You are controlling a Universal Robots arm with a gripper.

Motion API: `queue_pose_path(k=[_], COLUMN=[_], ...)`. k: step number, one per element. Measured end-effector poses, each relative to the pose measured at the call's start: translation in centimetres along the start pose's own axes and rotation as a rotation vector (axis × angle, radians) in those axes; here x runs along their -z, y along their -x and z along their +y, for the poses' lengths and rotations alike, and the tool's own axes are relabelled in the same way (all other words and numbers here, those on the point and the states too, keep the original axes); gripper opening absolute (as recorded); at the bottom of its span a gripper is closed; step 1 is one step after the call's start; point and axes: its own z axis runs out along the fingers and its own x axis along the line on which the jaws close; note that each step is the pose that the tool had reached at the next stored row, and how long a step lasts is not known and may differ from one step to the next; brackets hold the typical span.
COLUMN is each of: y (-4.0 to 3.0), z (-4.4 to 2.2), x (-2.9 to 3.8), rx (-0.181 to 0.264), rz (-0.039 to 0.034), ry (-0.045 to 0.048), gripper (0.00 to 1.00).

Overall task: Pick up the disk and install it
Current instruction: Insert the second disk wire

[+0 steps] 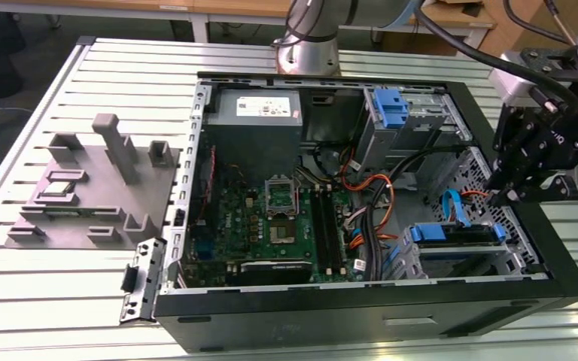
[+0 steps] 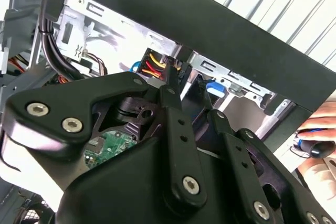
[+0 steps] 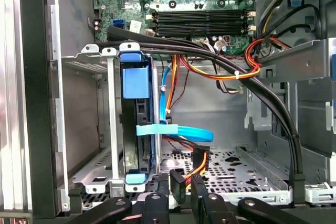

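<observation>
The disk (image 3: pixel 137 129) is sitting on edge in the drive cage (image 3: pixel 89 177), blue rails showing, at the case's (image 1: pixel 369 320) near corner on the exterior view's right. The gripper (image 1: pixel 507 197) is hovering just above that bay, over the cables (image 3: pixel 220 66); its jaws are standing close together on nothing, in both wrist views. Judging from this, installing looks nearly done. A person's hand (image 2: pixel 320 129) is resting outside the case.

Lab: slatted metal bench (image 1: pixel 58 293)
</observation>
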Motion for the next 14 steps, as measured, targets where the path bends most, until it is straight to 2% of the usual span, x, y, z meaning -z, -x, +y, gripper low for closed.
queue_pose_path(k=[3,8,10,11,14], y=[0.08,0.09,0.09,0.09,0.08], z=[0.00,0.00,0.00,0.00,0.02], x=[-0.14,-0.13,-0.13,-0.13,-0.13], rx=[0.000,0.000,0.000,0.000,0.000], rz=[0.0035,0.0038,0.0039,0.0041,0.0042], ry=[0.0011,0.0011,0.0012,0.0011,0.0011], gripper=[0.31,0.31,0.29,0.22,0.22])
